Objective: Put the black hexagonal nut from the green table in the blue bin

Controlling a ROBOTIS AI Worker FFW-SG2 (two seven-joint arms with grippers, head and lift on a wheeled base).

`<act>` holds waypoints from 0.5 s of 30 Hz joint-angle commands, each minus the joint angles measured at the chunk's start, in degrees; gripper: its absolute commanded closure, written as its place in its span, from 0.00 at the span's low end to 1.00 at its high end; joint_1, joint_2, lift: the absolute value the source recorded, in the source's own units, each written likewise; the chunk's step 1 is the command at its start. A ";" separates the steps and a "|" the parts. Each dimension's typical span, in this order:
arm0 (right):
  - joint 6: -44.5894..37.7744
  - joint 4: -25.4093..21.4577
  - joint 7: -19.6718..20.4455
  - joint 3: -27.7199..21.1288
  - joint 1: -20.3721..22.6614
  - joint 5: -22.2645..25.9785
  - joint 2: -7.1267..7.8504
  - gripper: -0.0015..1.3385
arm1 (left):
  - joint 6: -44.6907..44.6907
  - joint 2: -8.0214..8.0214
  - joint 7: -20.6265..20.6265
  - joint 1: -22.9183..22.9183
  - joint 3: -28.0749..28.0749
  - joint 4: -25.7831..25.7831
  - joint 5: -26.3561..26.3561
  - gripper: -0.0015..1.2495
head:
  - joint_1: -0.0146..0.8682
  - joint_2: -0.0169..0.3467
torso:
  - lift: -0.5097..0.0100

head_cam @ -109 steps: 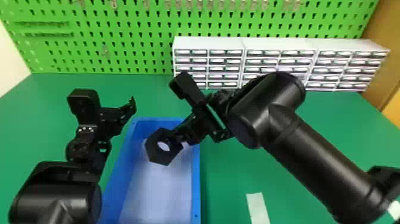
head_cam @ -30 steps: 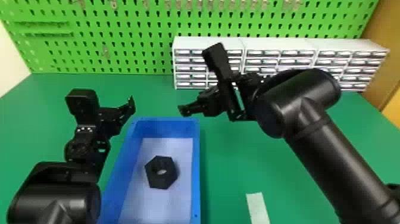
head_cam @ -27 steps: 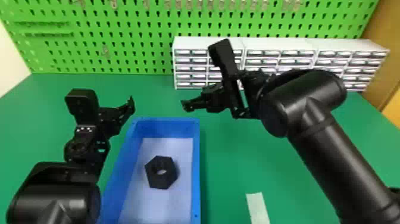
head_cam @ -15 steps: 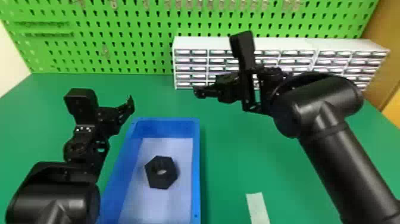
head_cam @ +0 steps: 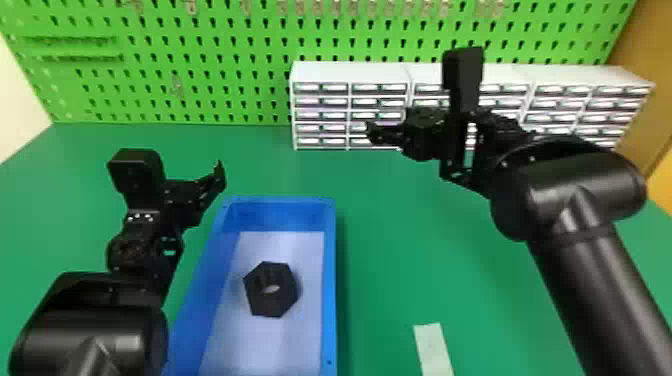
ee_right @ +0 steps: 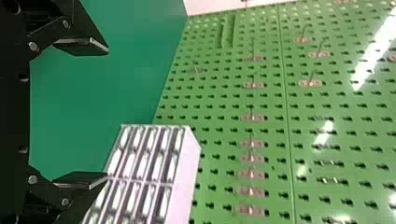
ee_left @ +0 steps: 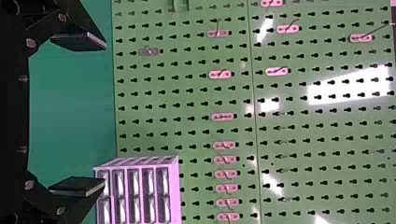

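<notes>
Lying in bin: nut, apart from right hand.

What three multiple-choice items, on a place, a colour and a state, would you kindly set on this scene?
1. Where is the nut?
A) on the drawers
B) in the bin
C) in the left hand

2. What colour is the pegboard?
A) green
B) red
C) black

3. How is the right hand?
A) shut on the nut
B) shut and empty
C) open and empty

Key:
1 B: the nut lies within the bin's blue walls.
2 A: the holed panel at the back is green.
3 C: its two fingers stand apart, with nothing held between them.
</notes>
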State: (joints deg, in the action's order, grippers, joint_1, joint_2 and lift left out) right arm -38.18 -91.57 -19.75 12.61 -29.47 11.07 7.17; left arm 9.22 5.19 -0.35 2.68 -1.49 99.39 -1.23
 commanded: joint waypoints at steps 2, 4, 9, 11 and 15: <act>2.76 -0.71 1.38 -2.76 1.78 -1.58 -0.05 0.25 | 0.18 0.00 0.00 -0.05 0.00 0.19 -0.09 0.19 | 0.79 0.19 | 0.80; 3.73 -1.06 2.09 -3.38 2.48 -2.02 -0.05 0.25 | 0.27 0.00 0.00 -0.14 0.09 0.45 -0.09 0.19 | 0.79 0.19 | 0.80; 6.81 -1.24 3.76 -4.61 4.15 -2.55 -0.22 0.25 | 0.53 0.00 0.00 -0.22 0.00 0.89 -0.09 0.19 | 0.79 0.19 | 0.80; 8.48 -1.24 4.90 -4.79 5.03 -2.81 -0.22 0.25 | 0.62 0.00 0.00 -0.31 0.00 0.98 -0.09 0.19 | 0.79 0.19 | 0.80; 11.38 -1.50 7.45 -5.40 6.70 -2.81 -0.58 0.25 | 0.62 0.00 0.00 -0.40 -0.09 1.15 -0.09 0.19 | 0.79 0.19 | 0.80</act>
State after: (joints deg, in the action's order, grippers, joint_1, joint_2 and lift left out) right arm -29.45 -92.85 -13.63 7.78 -24.31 8.38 6.86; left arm 9.81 5.18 -0.35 2.38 -1.53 100.38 -1.32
